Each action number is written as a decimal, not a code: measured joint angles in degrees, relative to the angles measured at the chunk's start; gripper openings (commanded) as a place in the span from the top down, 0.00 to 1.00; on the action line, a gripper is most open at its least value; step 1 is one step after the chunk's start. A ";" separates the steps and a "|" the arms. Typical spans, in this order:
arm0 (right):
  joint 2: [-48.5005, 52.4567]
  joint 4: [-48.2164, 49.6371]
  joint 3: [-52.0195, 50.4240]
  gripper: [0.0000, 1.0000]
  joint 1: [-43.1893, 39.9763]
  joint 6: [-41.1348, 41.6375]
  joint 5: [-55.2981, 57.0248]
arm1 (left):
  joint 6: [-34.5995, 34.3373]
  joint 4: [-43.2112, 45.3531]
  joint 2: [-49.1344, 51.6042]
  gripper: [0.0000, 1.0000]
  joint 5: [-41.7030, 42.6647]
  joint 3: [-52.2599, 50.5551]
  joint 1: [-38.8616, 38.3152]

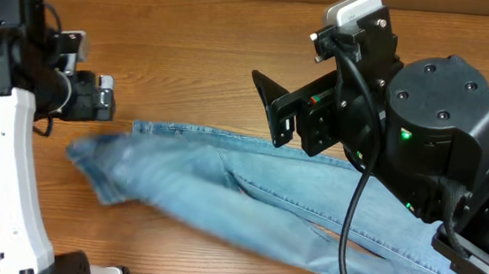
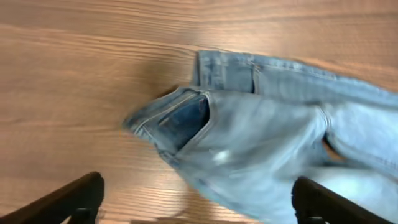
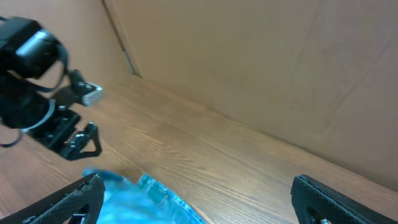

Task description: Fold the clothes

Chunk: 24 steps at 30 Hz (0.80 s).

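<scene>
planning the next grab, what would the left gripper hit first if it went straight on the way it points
Most likely the jeans. The open left gripper points at their waist end, which lies on the table. How far it is above the cloth is hard to judge.

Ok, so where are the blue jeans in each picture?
Overhead: the jeans stretch across the lower middle, from left of centre to the bottom right.
Left wrist: the jeans fill the middle and right, with a pocket toward the left.
Right wrist: only a blue edge of the jeans shows at the bottom left.
Shared landmark: the wooden table under them, seen in all three views.
</scene>
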 measured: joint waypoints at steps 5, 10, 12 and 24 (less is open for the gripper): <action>0.00 0.02 0.00 0.00 0.00 1.11 1.84 | -1.81 1.25 -2.73 0.00 -1.16 0.02 0.26; 0.00 0.02 0.00 0.00 -0.09 2.47 2.62 | -2.80 3.28 -2.12 0.14 0.68 0.00 0.24; 0.00 0.04 0.00 0.00 -0.26 3.15 2.64 | -2.29 3.56 -0.66 0.04 2.51 -0.15 0.20; 0.00 -0.72 0.00 0.00 -0.33 5.09 2.86 | 4.15 3.98 17.73 0.00 13.07 -7.04 -6.71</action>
